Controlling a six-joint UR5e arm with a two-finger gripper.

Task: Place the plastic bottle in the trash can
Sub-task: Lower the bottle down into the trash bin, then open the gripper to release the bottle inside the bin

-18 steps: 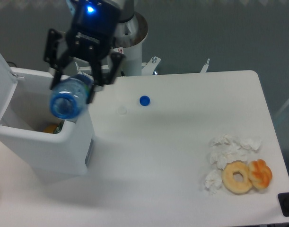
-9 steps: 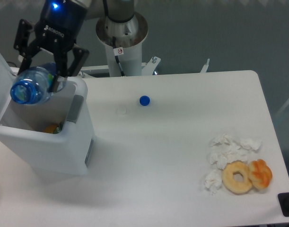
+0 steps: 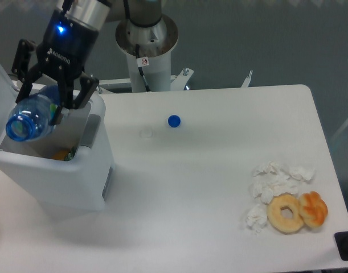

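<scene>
Over the open trash can (image 3: 60,176) hangs the plastic bottle (image 3: 31,116), tilted mouth-forward, clamped between the fingers of the gripper (image 3: 47,101). Transport is still the step in hand; release comes next, calling for the fingers to part.

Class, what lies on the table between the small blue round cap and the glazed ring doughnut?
Bare white table, fixed camera view; crumpled tissues sit just beside the doughnut.

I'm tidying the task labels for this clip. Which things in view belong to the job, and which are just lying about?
Job: plastic bottle, held in the gripper; trash can.
Lying about: blue cap, crumpled tissues, two doughnuts.
</scene>
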